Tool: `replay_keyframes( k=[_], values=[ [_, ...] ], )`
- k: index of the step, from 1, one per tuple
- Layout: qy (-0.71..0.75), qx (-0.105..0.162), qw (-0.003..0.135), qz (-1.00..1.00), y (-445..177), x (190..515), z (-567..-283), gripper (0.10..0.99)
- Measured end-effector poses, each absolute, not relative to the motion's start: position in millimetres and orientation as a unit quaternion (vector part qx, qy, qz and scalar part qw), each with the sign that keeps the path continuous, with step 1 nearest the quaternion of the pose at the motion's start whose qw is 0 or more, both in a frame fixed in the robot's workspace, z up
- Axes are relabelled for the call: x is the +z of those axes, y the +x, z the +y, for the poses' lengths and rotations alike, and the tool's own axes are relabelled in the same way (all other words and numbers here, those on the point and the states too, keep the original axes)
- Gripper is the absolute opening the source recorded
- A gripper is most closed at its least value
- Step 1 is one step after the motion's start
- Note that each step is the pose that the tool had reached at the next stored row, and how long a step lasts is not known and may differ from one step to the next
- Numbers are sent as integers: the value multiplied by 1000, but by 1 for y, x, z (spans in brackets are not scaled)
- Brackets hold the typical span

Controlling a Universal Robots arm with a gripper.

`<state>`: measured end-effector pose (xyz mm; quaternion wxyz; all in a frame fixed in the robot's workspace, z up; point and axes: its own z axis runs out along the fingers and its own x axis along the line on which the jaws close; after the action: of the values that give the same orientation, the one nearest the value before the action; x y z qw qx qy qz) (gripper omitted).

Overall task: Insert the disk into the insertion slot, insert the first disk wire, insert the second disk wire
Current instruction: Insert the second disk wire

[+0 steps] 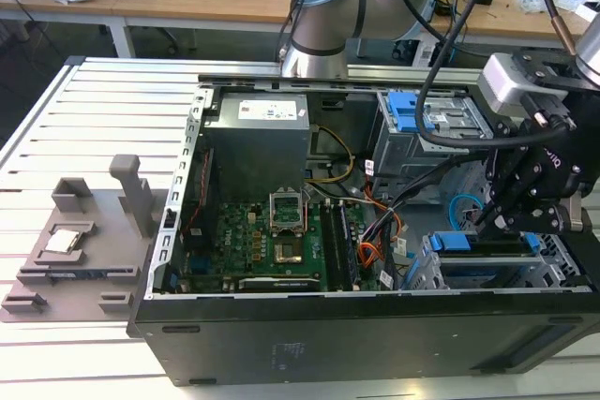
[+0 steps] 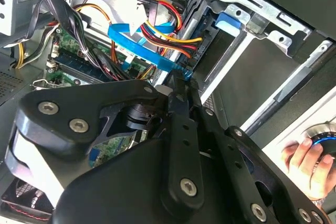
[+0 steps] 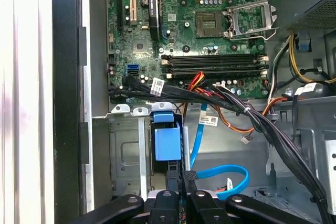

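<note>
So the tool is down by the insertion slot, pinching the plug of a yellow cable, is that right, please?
Not quite: the cable is blue, not yellow. The first wrist view shows the tool down by the insertion slot, pinching the plug of a blue cable.

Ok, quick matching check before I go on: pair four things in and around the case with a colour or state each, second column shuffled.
Things:
1. gripper
2. disk
3. CPU socket
4. flat cable

States:
A. lid raised, socket bare
B. blue, looping beside the drive cage
C. in a blue carrier, sitting in the insertion slot
D. fingers shut on a black connector

Pairs: 1-D, 2-C, 3-A, 4-B
</note>
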<state>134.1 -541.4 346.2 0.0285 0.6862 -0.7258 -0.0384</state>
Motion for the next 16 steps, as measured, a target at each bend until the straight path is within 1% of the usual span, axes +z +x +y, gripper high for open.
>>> replay_keyframes(
  k=[4,9,16],
  values=[
    [686,-38,28,-726,134,351,-542,157],
    [686,-38,28,-726,134,350,-549,157],
    [688,-42,24,-725,134,349,-549,157]
  ],
)
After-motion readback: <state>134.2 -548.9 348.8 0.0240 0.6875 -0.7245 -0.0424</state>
